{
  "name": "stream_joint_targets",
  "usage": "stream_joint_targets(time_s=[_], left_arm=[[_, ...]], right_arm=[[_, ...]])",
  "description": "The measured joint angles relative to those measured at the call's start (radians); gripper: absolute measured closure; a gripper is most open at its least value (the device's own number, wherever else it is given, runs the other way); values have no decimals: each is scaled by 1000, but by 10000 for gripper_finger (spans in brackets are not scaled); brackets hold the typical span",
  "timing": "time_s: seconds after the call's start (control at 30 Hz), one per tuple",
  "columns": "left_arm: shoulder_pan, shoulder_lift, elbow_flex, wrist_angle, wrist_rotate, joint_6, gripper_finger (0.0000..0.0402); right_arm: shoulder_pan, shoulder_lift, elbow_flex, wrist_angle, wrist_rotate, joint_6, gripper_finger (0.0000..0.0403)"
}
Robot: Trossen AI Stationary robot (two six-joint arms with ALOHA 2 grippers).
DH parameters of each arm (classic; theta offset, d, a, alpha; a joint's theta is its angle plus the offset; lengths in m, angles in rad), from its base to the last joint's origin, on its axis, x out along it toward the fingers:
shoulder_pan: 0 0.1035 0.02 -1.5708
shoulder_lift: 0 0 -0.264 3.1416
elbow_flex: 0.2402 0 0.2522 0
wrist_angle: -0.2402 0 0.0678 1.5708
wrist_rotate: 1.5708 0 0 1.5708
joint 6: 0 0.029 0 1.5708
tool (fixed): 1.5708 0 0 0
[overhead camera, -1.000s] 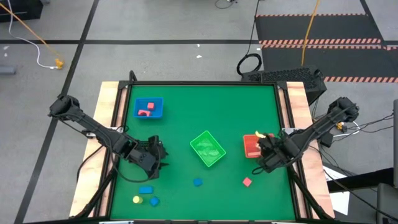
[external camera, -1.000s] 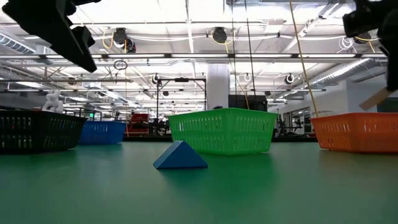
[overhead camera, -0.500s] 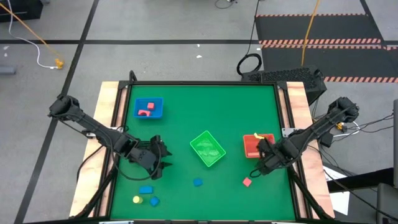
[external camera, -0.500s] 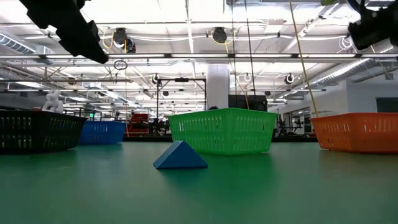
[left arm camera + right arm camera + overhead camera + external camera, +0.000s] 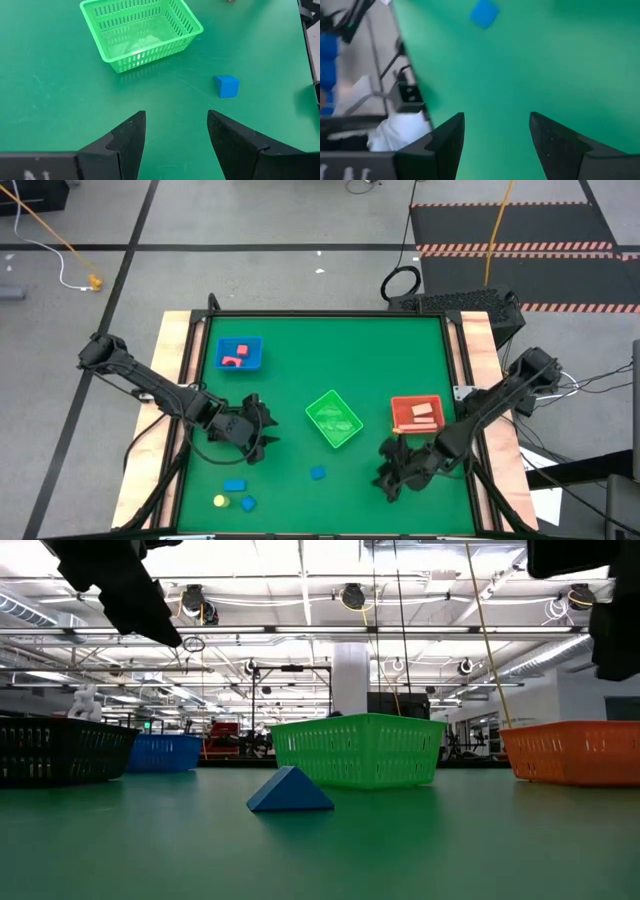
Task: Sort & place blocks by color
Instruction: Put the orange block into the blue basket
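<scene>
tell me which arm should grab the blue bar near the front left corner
Left. The open left hand is close to the blue bar, on the same side. The right hand is far across, beyond the lone blue triangular block.

The high camera looks straight down on the whole green surface (image 5: 330,360) from well above, floor around it. The low camera sits at surface level, facing level across into the room; the green basket (image 5: 358,748) it sees is the one at the middle of the high view. Each wrist camera looks forward past its own fingers, close over the surface; the left one shares that basket and a blue triangular block.
</scene>
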Motion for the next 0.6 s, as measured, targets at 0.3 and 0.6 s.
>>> stream_joint_targets(time_s=[0.3, 0.6], left_arm=[[-11, 0, 0, 2, 3, -6, 188], [-10, 0, 0, 2, 3, 18, 188]], right_arm=[[26, 172, 0, 576, 8, -172, 190], [-35, 196, 0, 634, 2, -189, 190]])
